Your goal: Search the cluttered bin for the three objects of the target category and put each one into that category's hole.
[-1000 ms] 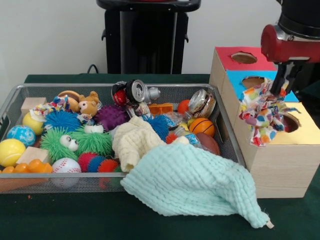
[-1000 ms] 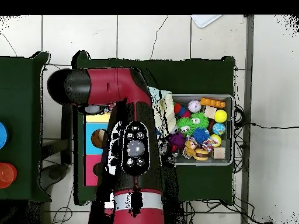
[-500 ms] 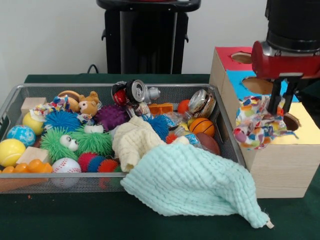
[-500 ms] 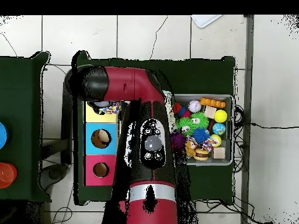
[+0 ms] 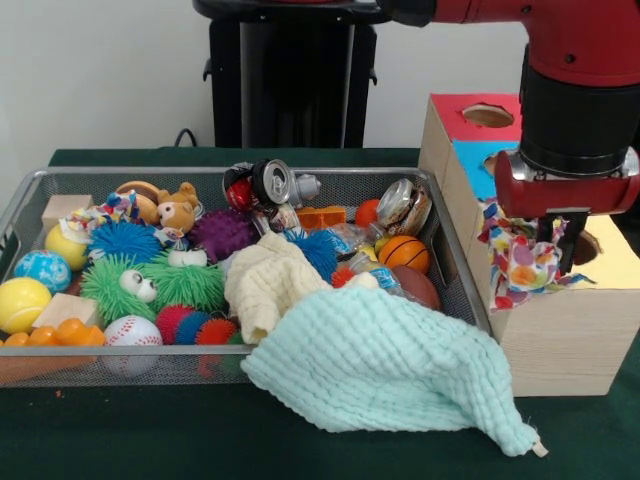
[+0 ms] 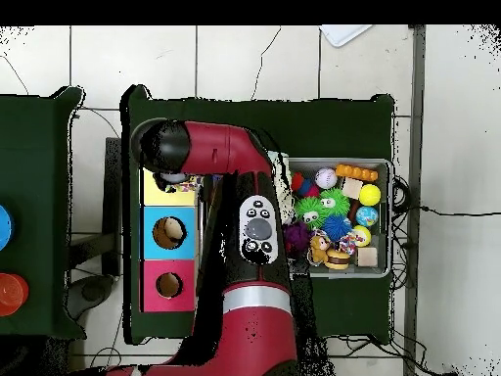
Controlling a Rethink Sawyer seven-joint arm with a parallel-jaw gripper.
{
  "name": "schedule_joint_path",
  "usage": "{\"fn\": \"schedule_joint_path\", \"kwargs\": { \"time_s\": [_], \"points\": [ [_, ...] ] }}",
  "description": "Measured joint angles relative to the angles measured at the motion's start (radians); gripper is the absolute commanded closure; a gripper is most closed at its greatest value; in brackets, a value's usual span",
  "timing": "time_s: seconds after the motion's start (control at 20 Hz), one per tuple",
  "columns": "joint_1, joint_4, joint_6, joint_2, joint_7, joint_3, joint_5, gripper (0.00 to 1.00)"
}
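Where the front view begins, the red and black arm (image 5: pixel 575 90) comes down from the top right over a pale wooden box with a yellow top (image 5: pixel 615 262). Its fingers (image 5: pixel 549 238) hang just above that top, beside the hole (image 5: pixel 588 245), which is mostly hidden behind them. They are pinching a ruffled print piece (image 5: pixel 520 262), white with red, blue, yellow and green. That piece droops over the box's front left edge rather than sitting in the hole.

Behind the yellow top lie a blue top (image 5: pixel 478 160) and a red top (image 5: pixel 478 116), the red one showing its own round hole.

To the left stands the wire bin (image 5: pixel 20 205) on the dark green surface (image 5: pixel 150 440). A mint cloth (image 5: pixel 385 365) spills over its front right rim onto the surface. A cream cloth (image 5: pixel 268 280) lies in the bin beside it. A second print piece (image 5: pixel 105 212) rests at the bin's far left, near a small teddy bear (image 5: pixel 178 210). Spiky balls, a baseball (image 5: pixel 132 331), a can (image 5: pixel 272 183) and a small basketball (image 5: pixel 403 253) crowd the rest.

From overhead, the arm (image 6: pixel 235 215) covers the middle. Its far end sits over the yellow top (image 6: pixel 157 188), where a bit of the print piece (image 6: pixel 188 182) shows. The fingers are hidden here. The bin (image 6: pixel 391 220) lies to the right.
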Motion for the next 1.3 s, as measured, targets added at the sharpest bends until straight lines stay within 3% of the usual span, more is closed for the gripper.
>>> {"fn": "schedule_joint_path", "kwargs": {
  "time_s": [0.7, 1.05, 1.3],
  "points": [
    [0.043, 0.015, 0.225, -0.013, 0.000, 0.000, 0.067, 1.00],
    [0.052, 0.037, 0.175, 0.000, 0.000, 0.001, 0.069, 1.00],
    [0.053, 0.021, 0.024, 0.047, 0.000, -0.006, 0.053, 1.00]
  ]
}}
